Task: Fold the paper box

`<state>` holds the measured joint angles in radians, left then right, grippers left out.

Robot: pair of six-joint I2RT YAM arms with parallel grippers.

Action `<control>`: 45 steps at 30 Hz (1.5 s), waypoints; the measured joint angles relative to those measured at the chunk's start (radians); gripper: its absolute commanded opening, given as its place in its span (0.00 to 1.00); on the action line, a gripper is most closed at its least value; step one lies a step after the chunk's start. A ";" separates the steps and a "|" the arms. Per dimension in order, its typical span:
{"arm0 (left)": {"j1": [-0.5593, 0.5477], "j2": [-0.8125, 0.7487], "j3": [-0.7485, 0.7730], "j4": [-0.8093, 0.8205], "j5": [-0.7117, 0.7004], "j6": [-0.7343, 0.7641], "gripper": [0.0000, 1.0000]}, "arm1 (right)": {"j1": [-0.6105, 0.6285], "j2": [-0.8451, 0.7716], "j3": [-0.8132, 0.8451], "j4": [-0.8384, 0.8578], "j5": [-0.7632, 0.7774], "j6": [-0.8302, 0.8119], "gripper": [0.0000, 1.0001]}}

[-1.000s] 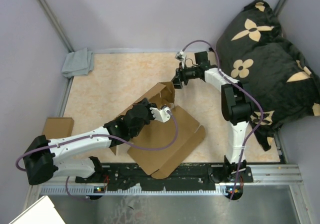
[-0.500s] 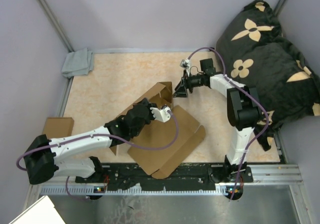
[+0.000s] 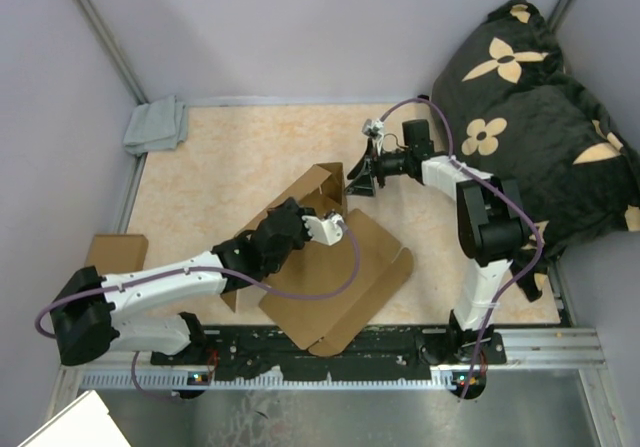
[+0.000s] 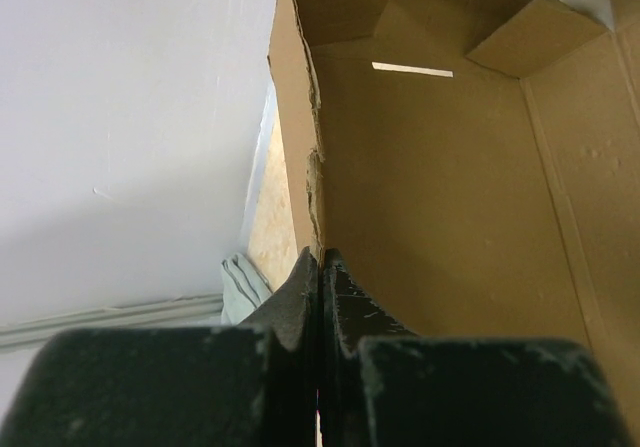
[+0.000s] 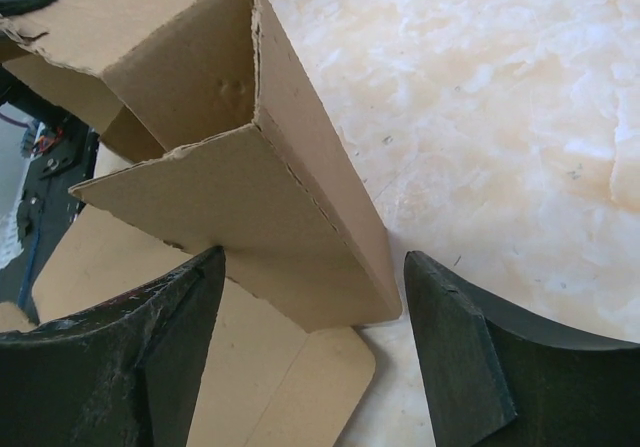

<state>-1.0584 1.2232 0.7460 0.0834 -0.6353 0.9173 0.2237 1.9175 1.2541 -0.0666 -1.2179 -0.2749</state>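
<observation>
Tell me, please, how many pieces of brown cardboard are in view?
2. The paper box lies in the middle, pinched by the left gripper; a small cardboard scrap sits at the far left. More could hide beneath the box.

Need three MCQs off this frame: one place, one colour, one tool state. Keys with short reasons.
1. The grey cloth lies: A) at the near edge B) at the table's far-left corner C) at centre.
2. The cushion is: A) black, tan flowers B) plain grey C) red striped.
3. The left tool is: A) open, hovering B) parked C) shut on the paper box's wall edge.
B: top view shows it there. A: pattern is plain at right. C: left wrist view shows fingers pinched on cardboard.
</observation>
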 measured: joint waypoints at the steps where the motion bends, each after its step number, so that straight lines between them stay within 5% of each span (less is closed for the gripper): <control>1: -0.001 0.003 0.000 0.000 -0.002 0.000 0.00 | 0.003 -0.002 -0.002 0.009 -0.001 0.004 0.72; 36: -0.029 0.038 0.051 -0.033 -0.027 -0.072 0.00 | 0.061 -0.076 -0.085 0.023 0.023 -0.061 0.57; 45: -0.031 0.035 0.077 -0.072 -0.013 -0.151 0.00 | 0.068 -0.126 -0.206 0.151 0.067 0.001 0.54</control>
<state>-1.0897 1.2587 0.8230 0.0116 -0.6483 0.7662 0.2913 1.7920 1.0485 0.0845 -1.1511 -0.2741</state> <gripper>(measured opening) 0.012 0.555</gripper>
